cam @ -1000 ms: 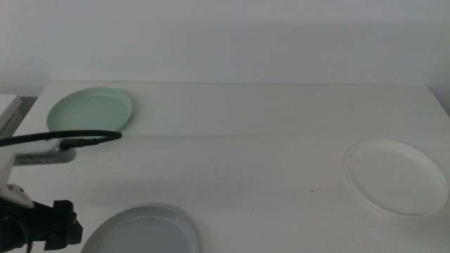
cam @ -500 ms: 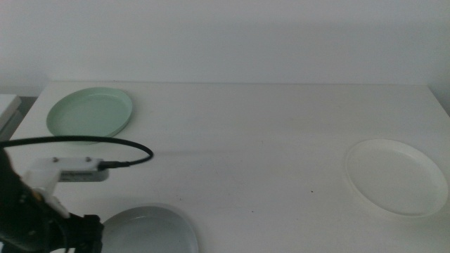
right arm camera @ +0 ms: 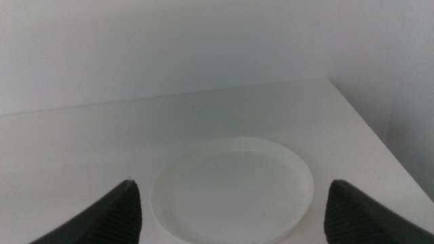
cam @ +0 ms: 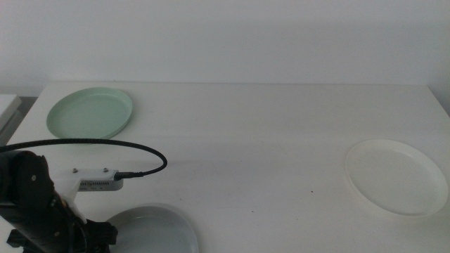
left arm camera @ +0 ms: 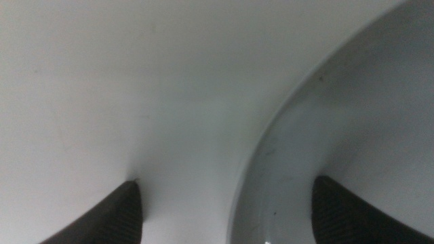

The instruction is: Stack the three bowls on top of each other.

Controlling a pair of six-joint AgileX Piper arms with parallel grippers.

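— What does the left arm (cam: 35, 204) look like?
— Black and bulky, carrying a white camera block (cam: 95, 181) with two small screws and a looping black cable (cam: 105, 144).
— And each tool?
— Dark, ribbed jaws.

Three bowls lie well apart on the counter (cam: 246, 140). One bowl (cam: 90, 112) sits at the far left, near the back edge. A second bowl (cam: 149, 232) lies at the front left, partly cut off by the picture's bottom edge. The third bowl (cam: 396, 177) rests at the right side, near the counter's right edge. The left tool (left arm camera: 227, 207) straddles the front bowl's rim, one jaw over the counter, the other inside the bowl. The right tool (right arm camera: 230, 207) hangs before the third bowl.
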